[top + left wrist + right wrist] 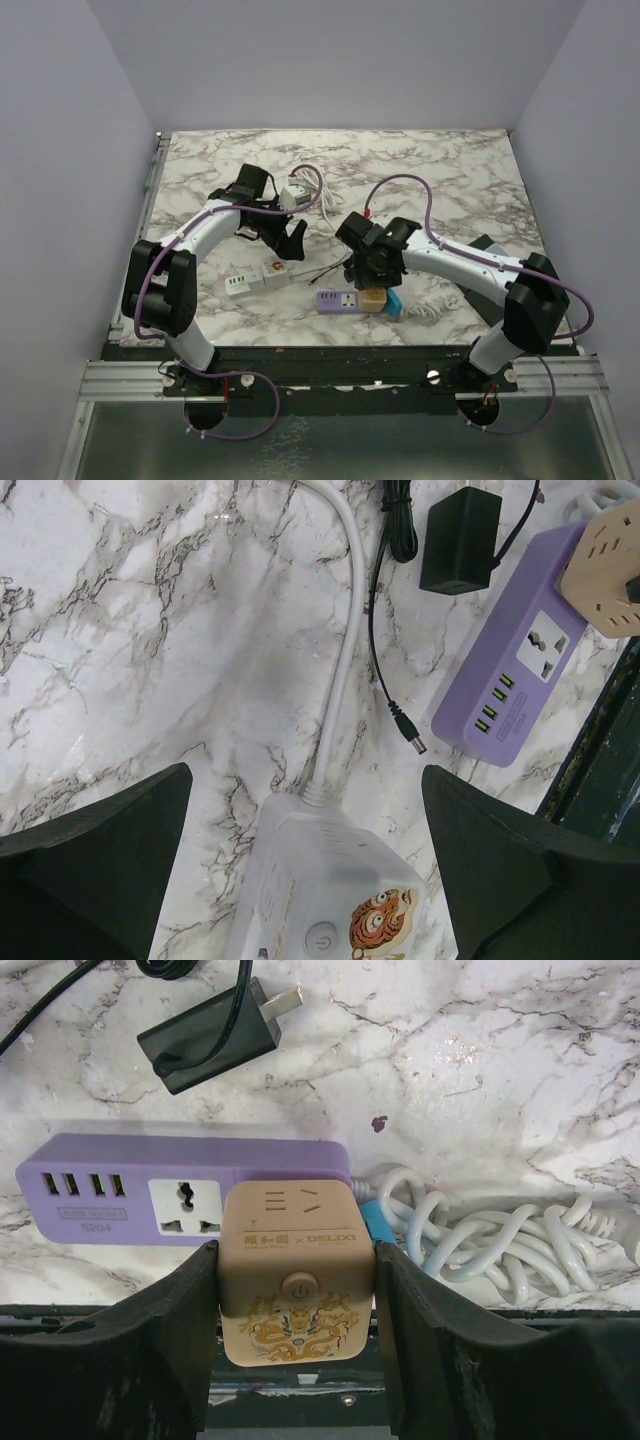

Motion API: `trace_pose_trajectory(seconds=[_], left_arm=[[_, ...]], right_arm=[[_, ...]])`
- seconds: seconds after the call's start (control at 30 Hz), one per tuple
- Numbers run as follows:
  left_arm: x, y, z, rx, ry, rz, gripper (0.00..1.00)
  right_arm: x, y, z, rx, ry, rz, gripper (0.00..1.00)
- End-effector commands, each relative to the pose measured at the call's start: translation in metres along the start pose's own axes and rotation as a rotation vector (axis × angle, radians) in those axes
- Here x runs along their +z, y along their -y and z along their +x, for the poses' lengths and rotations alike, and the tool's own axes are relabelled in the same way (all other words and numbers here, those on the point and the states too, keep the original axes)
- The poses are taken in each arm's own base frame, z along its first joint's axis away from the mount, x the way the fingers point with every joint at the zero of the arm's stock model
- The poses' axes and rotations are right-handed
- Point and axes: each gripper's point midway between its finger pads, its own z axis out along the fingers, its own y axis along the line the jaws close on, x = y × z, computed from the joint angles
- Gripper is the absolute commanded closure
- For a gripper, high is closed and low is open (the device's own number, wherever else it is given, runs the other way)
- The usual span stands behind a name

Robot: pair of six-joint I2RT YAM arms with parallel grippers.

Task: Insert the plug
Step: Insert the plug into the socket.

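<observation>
The black plug [212,1032] lies flat on the marble with its two prongs pointing right; the left wrist view shows it as plug [460,542] beside its thin black lead. In front of it rests a purple power strip [120,1190] with one universal socket and several USB ports. My right gripper [296,1255] is shut on a tan cube socket [297,1300] with a dragon print, at the strip's right end near the table's front edge. My left gripper [305,780] hangs open over a white power strip [330,890] with a tiger sticker.
A coiled white cable [480,1240] and a blue piece [375,1222] sit right of the tan cube. The black lead's barrel connector [410,738] lies loose by the purple strip [510,660]. A small white adapter [291,196] sits farther back. The dark table rail [340,355] runs just in front.
</observation>
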Motion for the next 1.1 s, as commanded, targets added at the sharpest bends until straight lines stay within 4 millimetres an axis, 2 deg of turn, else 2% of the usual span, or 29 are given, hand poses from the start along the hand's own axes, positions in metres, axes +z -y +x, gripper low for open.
trace_pose_trajectory(seconds=[0.0, 0.37, 0.57, 0.6, 0.67, 0.73, 0.87, 0.93, 1.07], left_arm=[[-0.003, 0.004, 0.001, 0.008, 0.016, 0.027, 0.01], [-0.007, -0.002, 0.000, 0.002, 0.024, 0.013, 0.01], [-0.012, -0.006, -0.001, -0.004, 0.024, 0.000, 0.01], [-0.013, -0.007, -0.001, -0.004, 0.023, -0.004, 0.01], [-0.014, -0.009, -0.001, -0.007, 0.021, -0.011, 0.01], [-0.017, -0.011, -0.002, -0.016, 0.021, -0.014, 0.01], [-0.022, -0.014, -0.003, -0.030, 0.018, -0.011, 0.01], [-0.026, -0.016, -0.004, -0.032, 0.012, -0.014, 0.01], [-0.033, -0.017, -0.008, -0.027, 0.013, -0.025, 0.01]], right_arm=[[0.018, 0.007, 0.011, -0.016, -0.020, 0.072, 0.99], [0.030, 0.019, 0.039, -0.019, -0.008, 0.164, 0.99], [0.022, 0.020, 0.032, 0.011, 0.065, 0.171, 0.98], [0.020, 0.019, 0.029, 0.016, 0.078, 0.166, 0.92], [0.013, 0.018, 0.019, 0.029, 0.119, 0.161, 0.69], [0.006, 0.015, 0.008, 0.040, 0.163, 0.146, 0.56], [-0.011, 0.008, -0.013, 0.047, 0.242, 0.101, 0.31], [-0.023, 0.003, -0.023, 0.042, 0.276, 0.069, 0.23], [-0.040, 0.001, -0.030, 0.022, 0.302, 0.026, 0.01]])
